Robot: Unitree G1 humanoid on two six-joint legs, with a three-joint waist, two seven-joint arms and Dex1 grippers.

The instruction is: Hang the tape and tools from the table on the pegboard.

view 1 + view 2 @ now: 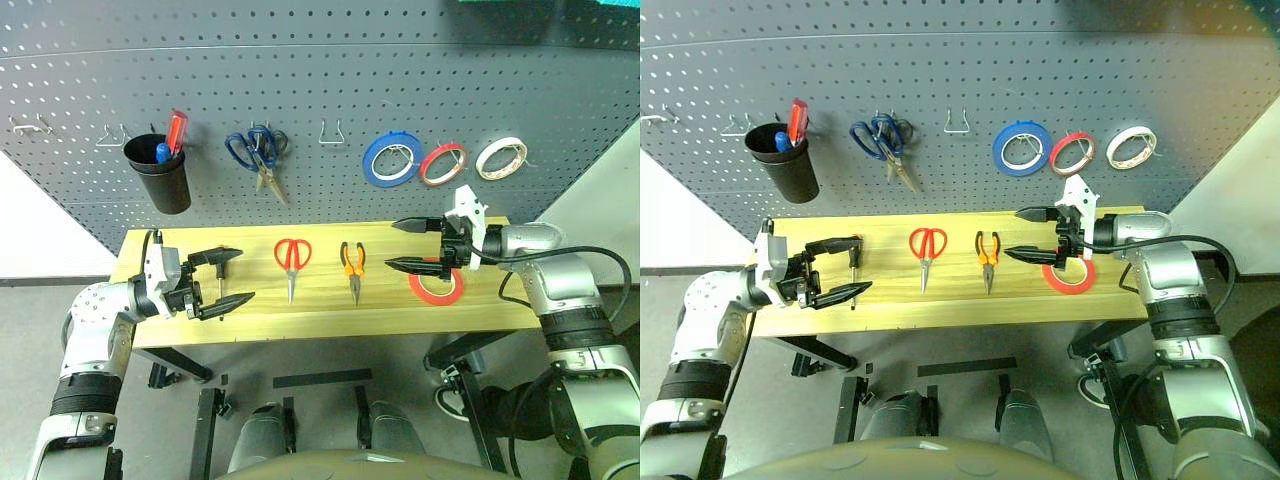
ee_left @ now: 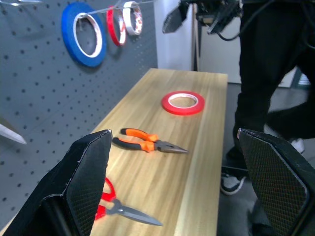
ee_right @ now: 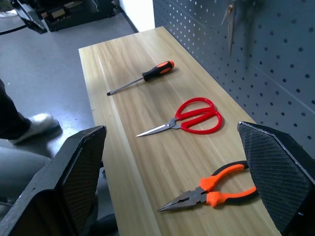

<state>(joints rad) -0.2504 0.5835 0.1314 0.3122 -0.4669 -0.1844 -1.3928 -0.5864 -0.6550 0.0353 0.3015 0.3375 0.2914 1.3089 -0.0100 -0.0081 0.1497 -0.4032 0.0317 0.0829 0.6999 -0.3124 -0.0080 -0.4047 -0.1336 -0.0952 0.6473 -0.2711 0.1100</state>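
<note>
Nearest us, our left tool (image 1: 228, 277) and right tool (image 1: 406, 246) hover spread and empty over the desk (image 1: 320, 315), where mid-frame lie screwdriver (image 1: 219, 283), red-handled scissors (image 1: 291, 259), pliers (image 1: 352, 266) and, rightward, red tape (image 1: 436, 288), presumably awaiting hooks on the pegboard (image 1: 330, 90).

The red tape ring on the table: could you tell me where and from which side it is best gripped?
The red tape ring lies flat on the table, hole upward, under the open right gripper. Probably best from above: one finger in the hole, one outside, pinching the thin wall on its near side, since flat-lying sides give little to grip.
</note>
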